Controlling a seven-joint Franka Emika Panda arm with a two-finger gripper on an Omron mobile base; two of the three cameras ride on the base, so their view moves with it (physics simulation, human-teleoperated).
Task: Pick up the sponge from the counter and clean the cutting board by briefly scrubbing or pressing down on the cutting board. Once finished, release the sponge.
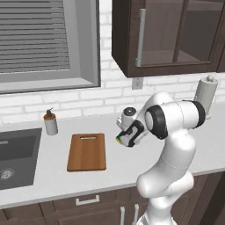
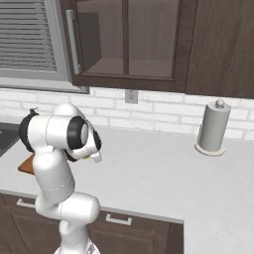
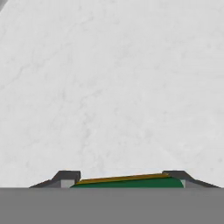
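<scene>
**Sponge gripped in the pincer, held off the counter right of the board**

Your two-finger pincer (image 3: 121,183) is closed on the small green-and-yellow sponge (image 3: 127,180): in the hand view a dark finger tip sits at each end of the block, with the yellow layer a thin strip above the green. Only the sponge's top edge shows there; the rest is cut off at the bottom of the picture.

In the left base view you see the pincer (image 1: 123,139) over the long, light grey-white stone-like counter (image 1: 52,180), just right of the flat reddish-brown wooden cutting board (image 1: 87,152). A sliver of yellow and green (image 1: 118,140) peeks out at its tip; the fingers themselves are small and dark. The board lies flat with its slot-shaped handle hole toward the wall, apart from the sponge.

In the right base view the arm's white body covers most of the board, leaving only a brown corner (image 2: 26,165) at the left, and the pincer (image 2: 93,155) shows just a yellow-green fleck behind the wrist.

Around you: a dark grey sink basin (image 1: 15,156), cut off by the left edge; a small grey soap dispenser (image 1: 50,122) near the wall; a white paper towel roll on an upright holder (image 2: 214,127) well to the right.
</scene>
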